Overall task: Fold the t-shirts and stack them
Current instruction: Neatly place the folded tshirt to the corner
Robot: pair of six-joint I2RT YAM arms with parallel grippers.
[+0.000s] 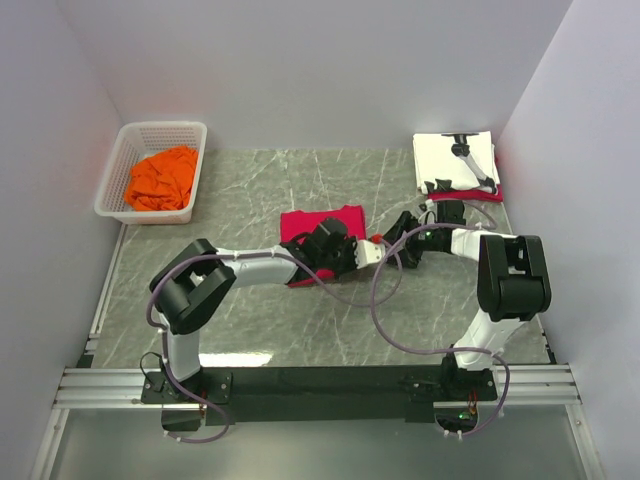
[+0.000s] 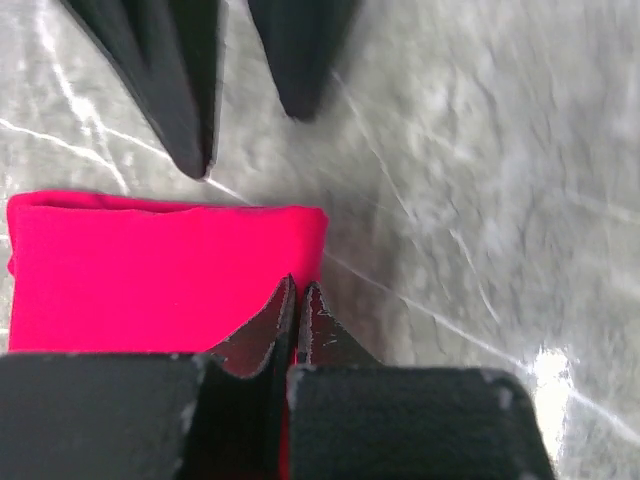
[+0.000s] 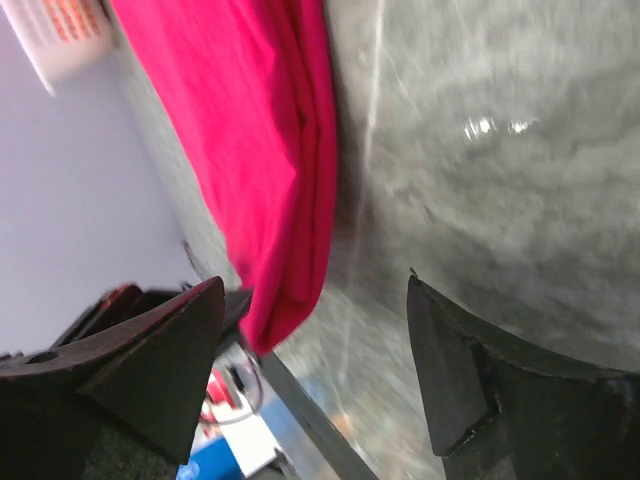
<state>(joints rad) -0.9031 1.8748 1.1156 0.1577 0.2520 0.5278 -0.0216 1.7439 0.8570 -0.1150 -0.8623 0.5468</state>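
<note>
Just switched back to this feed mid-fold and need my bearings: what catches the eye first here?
The folded crimson t-shirt lies mid-table with both arms meeting at it: the left hand is shut at its corner, the right hand open alongside. Far left, the orange t-shirt sits bunched in the white basket; far right, the white printed t-shirt lies folded with red fabric showing under it.

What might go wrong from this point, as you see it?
The left gripper seems to pinch only the edge of the red t-shirt, so pulling may undo the fold. The open right gripper sits very close to it; the two could collide.
</note>
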